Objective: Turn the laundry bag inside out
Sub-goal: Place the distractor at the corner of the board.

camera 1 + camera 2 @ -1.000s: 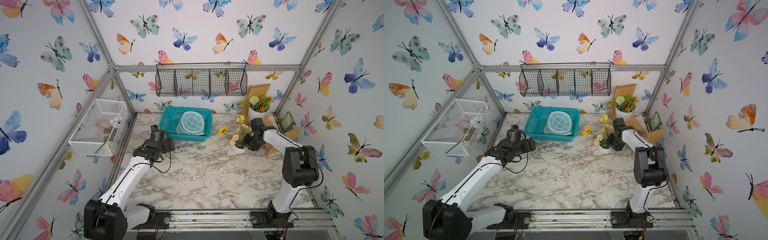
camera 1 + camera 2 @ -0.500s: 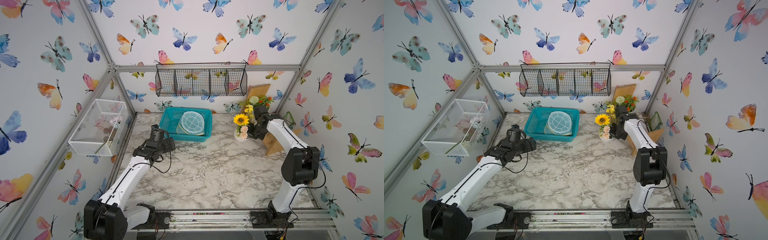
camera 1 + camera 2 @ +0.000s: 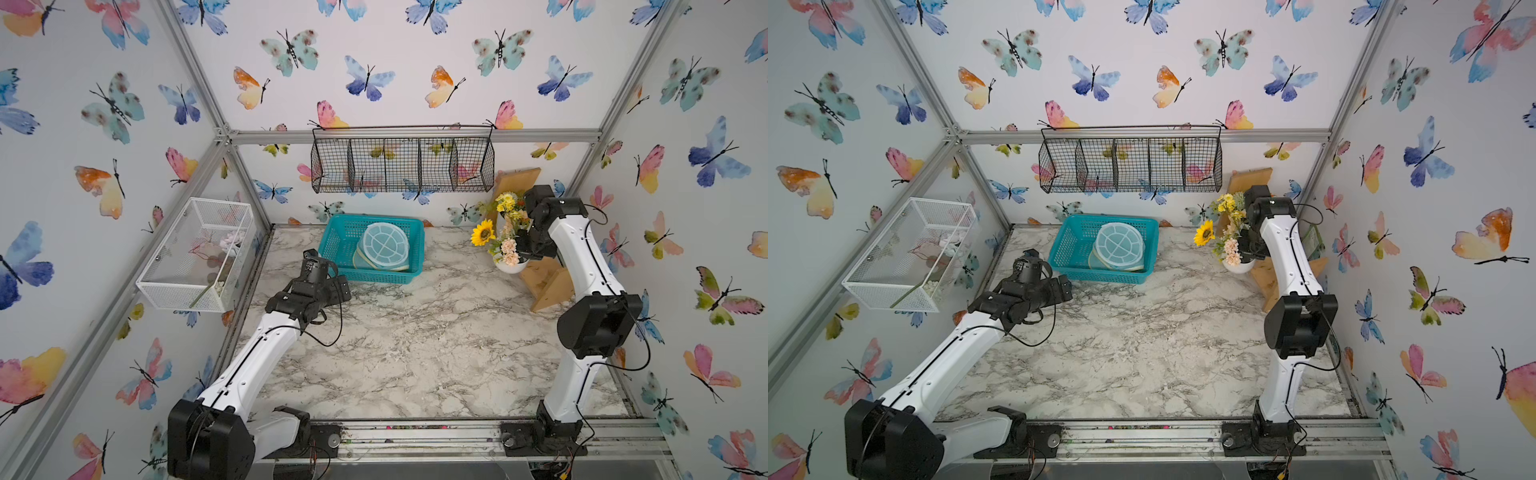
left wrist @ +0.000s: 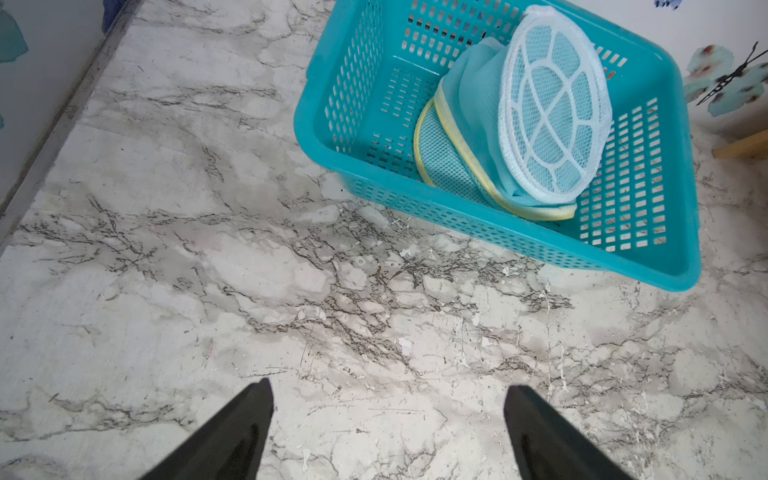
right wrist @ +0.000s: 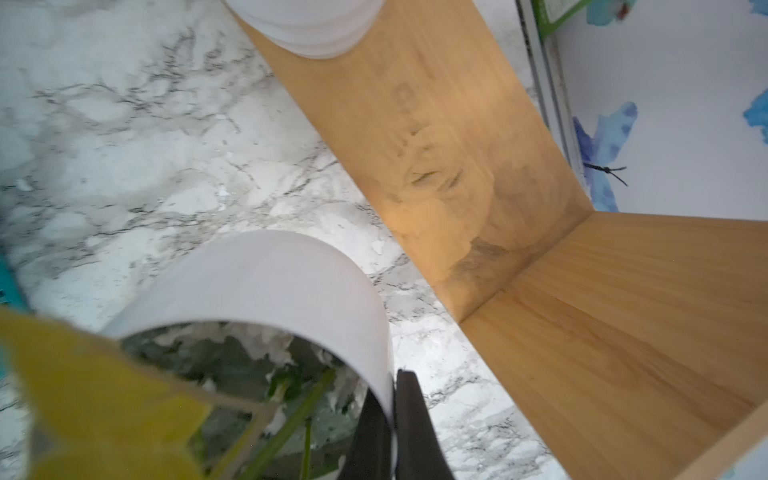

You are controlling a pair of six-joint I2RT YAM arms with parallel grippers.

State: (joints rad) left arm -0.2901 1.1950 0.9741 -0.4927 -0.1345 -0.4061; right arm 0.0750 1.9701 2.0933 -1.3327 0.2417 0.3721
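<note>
Soft mesh laundry bag (image 4: pixel 552 104), plastic basket (image 4: pixel 519 241)

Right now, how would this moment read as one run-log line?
laundry bag: in teal basket, untouched | left end effector: open, above table | right end effector: shut on white flower pot rim

Bright, even light; close white pot (image 5: pixel 266 282) slightly blurred.

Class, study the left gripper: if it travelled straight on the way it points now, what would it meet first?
Most likely the marble tabletop: the open left gripper tilts down at bare marble, with the teal basket off to one side of that line. Depth is uncertain.
</note>
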